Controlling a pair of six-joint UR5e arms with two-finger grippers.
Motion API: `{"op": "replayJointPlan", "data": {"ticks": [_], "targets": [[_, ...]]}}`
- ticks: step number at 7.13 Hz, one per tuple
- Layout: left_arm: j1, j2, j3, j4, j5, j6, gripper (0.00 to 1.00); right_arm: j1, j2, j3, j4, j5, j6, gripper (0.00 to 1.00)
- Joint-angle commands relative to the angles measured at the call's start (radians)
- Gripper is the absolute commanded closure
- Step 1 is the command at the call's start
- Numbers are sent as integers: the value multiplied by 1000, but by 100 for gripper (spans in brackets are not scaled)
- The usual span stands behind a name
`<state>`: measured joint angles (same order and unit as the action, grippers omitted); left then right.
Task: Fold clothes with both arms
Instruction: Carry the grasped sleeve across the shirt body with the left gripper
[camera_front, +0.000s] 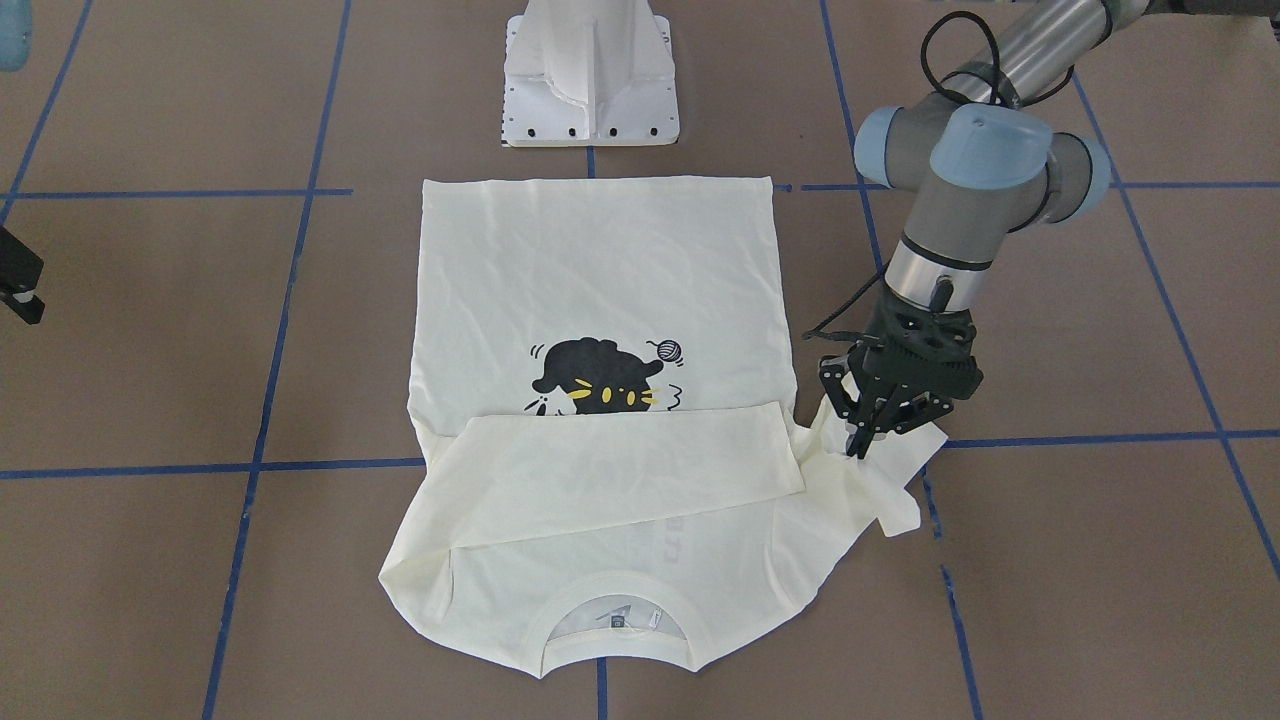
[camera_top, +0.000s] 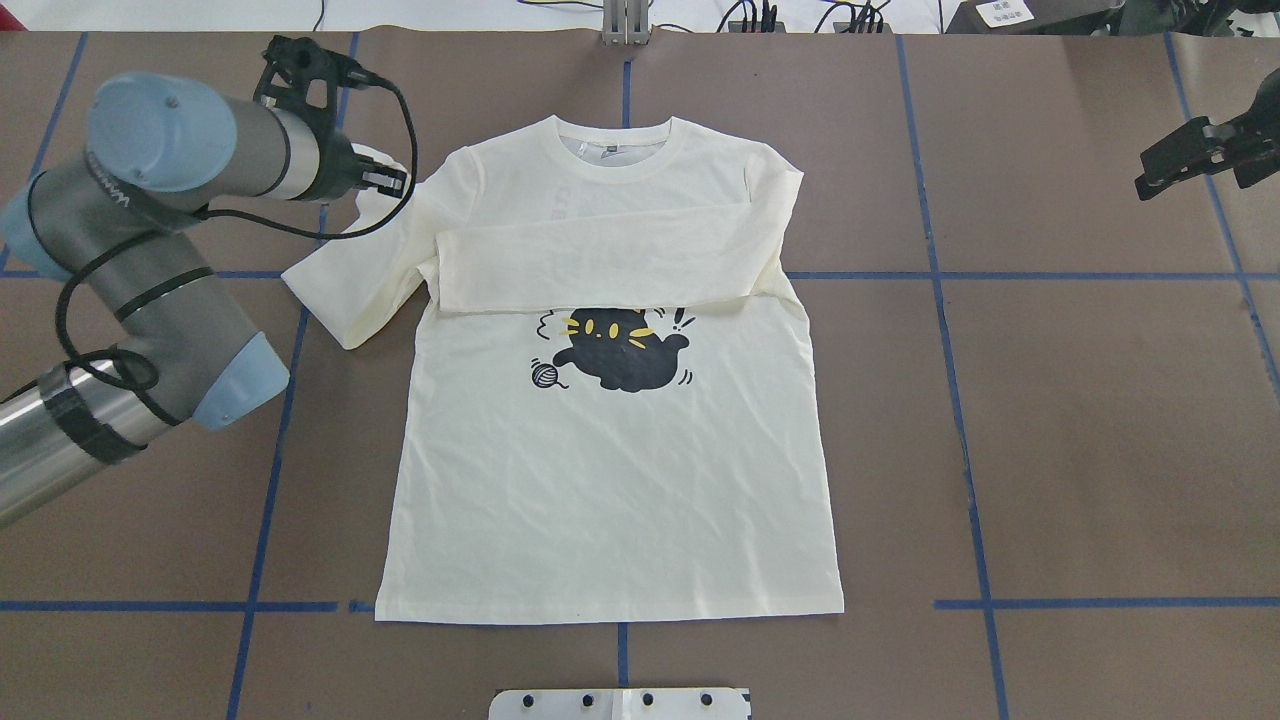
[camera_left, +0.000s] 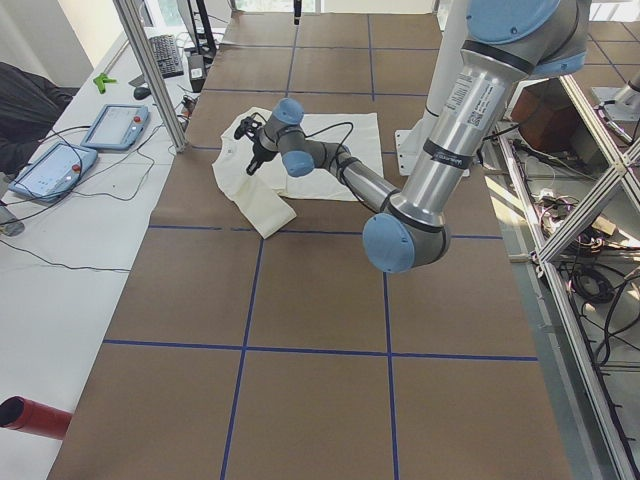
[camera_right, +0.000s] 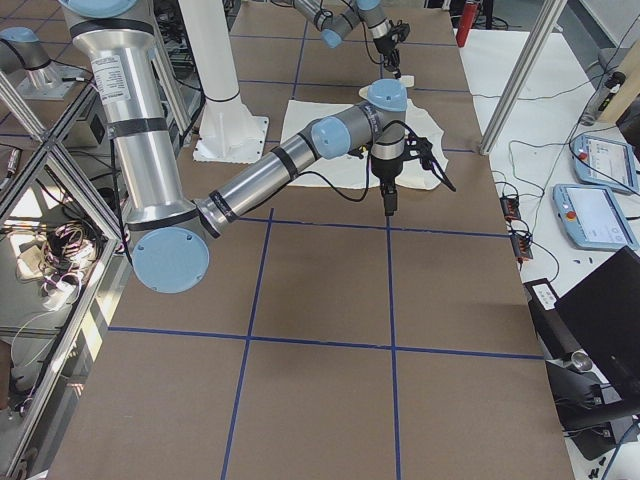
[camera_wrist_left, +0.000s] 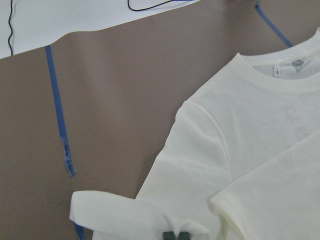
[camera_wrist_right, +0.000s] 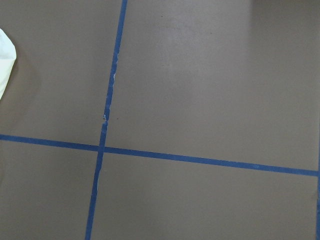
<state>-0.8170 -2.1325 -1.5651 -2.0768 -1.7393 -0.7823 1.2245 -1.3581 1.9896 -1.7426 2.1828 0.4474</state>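
The cream T-shirt (camera_top: 610, 480) lies flat on the brown table with the black cat print (camera_front: 600, 385) facing up. One long sleeve (camera_top: 600, 260) is folded across the chest, just under the collar. The other sleeve (camera_top: 340, 290) lies bunched off the shirt's side. My left gripper (camera_front: 865, 440) points down, shut on that sleeve near its cuff; in the left wrist view the fingertips (camera_wrist_left: 176, 235) pinch a fold of cloth. My right gripper (camera_top: 1165, 170) hovers far from the shirt over the open table. Its jaws stand wide apart, and its wrist view shows only bare table.
The white pedestal base (camera_front: 590, 90) stands just beyond the shirt's hem. Blue tape lines (camera_wrist_right: 102, 145) grid the brown table. Tablets (camera_left: 115, 125) and cables lie on a side bench, and metal frame posts (camera_left: 150, 70) rise at the table's far side.
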Motion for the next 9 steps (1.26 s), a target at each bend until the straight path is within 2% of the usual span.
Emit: {"op": "replayJointPlan", "data": {"ticks": [1,2,4,5,7,9], "targets": [[7,-273,135,66,-3,-167,100,3,2,0,0,0,1,0],[65,-343,161,58,3,-173,100,3,4,0,0,0,1,0],[186,-342,189,-172,24,-87,100,6,2,0,0,0,2,0],[272,-308,209,-294,134,-50,100,7,4,0,0,0,1,0],[309,-313,255,-330,165,-17,100,10,4,0,0,0,1,0],[309,-357,301,-330,165,-18,84,10,4,-2,0,-2,1,0]]}}
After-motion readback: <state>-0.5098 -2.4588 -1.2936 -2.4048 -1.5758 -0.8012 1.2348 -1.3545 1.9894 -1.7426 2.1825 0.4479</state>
